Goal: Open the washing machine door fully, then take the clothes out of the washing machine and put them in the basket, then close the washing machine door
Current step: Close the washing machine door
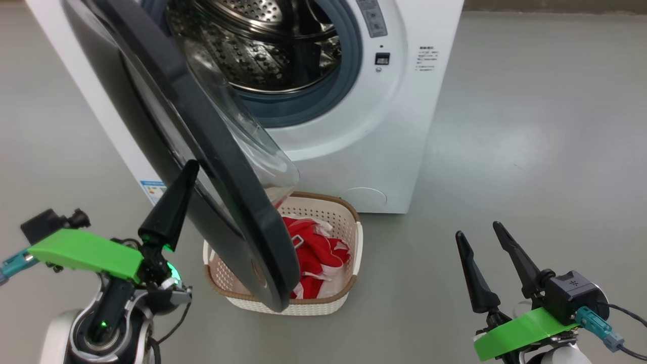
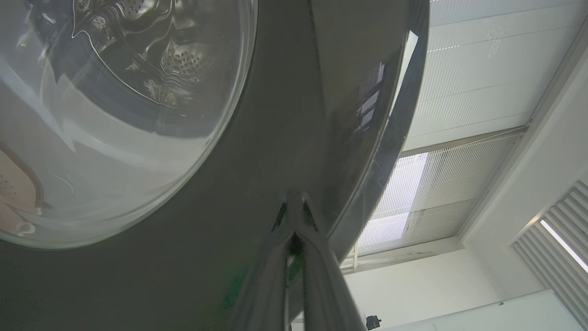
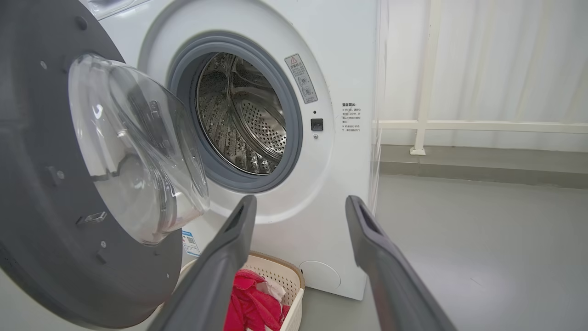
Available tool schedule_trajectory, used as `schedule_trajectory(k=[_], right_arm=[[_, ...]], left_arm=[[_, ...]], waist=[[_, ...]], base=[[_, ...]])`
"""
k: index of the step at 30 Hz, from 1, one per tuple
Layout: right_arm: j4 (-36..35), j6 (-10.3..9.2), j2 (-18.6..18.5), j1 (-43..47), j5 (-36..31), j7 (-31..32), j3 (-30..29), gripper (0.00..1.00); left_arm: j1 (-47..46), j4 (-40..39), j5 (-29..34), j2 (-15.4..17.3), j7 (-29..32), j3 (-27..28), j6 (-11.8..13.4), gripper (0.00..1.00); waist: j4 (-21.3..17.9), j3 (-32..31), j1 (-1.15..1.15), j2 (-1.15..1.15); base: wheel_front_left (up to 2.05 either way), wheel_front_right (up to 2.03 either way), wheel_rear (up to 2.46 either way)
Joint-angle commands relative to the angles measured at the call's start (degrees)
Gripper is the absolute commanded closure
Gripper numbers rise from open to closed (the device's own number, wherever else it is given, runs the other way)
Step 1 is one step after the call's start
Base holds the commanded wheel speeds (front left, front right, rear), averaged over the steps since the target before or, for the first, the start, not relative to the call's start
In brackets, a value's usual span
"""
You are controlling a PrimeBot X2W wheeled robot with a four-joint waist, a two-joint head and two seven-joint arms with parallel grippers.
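Black fingers of our left gripper (image 1: pixel 191 168) are pressing together on nothing, slanting up from a low wrist. Their tips seem to be touching the outer rim of the one washing machine door (image 1: pixel 222 167), though the glossy reflection is blurring the contact. That door is standing partly open, overhanging the one basket (image 1: pixel 323 199) on the floor just before the one washing machine (image 1: pixel 384 126). Red clothes (image 1: pixel 316 253) are lying heaped in the basket; we cannot count them. Our right gripper (image 1: pixel 478 230) is hovering well apart, fingers spread wide, gripping nothing, pointing toward the machine.
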Motion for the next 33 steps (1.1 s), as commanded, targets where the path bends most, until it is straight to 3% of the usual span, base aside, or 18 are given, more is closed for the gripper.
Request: schedule_trajectory(k=[1, 16, 33], right_arm=[[-1.4, 0.28, -0.4, -2.7, 0.4, -0.4, 1.2, 0.0], [-1.5, 0.28, -0.4, -4.0, 0.2, -0.4, 1.1, 0.0], [-1.9, 0.28, -0.4, -5.2, -1.5, -0.4, 1.3, 0.0]], left_arm=[[-3.1, -1.1, 1.0, 0.6, -0.2, 1.0, -0.8, 1.0], [-7.8, 3.6, -0.2, 0.6, -5.3, 0.2, -4.8, 1.0], [-17.0, 9.8, -1.4, 0.6, -9.3, 0.2, -7.6, 1.0]], waist=[[-1.4, 0.9, 0.0, 0.0], [-5.5, 3.3, 0.0, 0.0], [-10.4, 7.3, 0.0, 0.0]], base=[[0.0, 0.0, 0.0], [0.0, 0.0, 0.0], [0.0, 0.0, 0.0]])
